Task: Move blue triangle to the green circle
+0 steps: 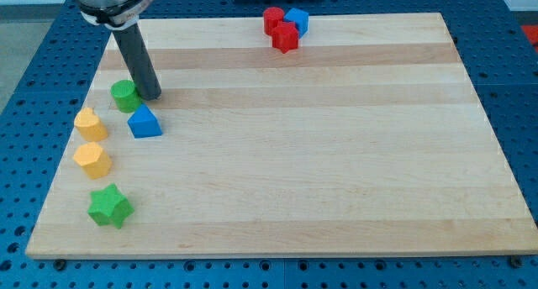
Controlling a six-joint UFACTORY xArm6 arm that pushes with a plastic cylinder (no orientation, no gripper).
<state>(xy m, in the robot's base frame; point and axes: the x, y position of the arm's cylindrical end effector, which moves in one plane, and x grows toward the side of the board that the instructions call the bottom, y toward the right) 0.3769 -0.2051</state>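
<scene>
Well, in the camera view the arm's dark rod came down from the view's top left, and my tip (151,97) sat on the wooden board (336,155), right against the right edge of the green circle (124,95). There was no gripper on that rod, so there were no jaws to call apart or together.

The blue triangle (145,122) lay just below my tip, very close to the green circle's lower right; whether the two blocks touched could not be told.

Down the view's left side ran a column: a yellow block (90,123) near the green circle's lower left, a second yellow block (92,159) just beneath it, and a green star (110,206) lower again, near the board's bottom left corner.

Up at the view's top, well apart from all that, a tight cluster stood by the board's far edge: a red block (272,19) at the left, a blue block (297,20) at the right, and another red block (285,38) in front, packed close together.
</scene>
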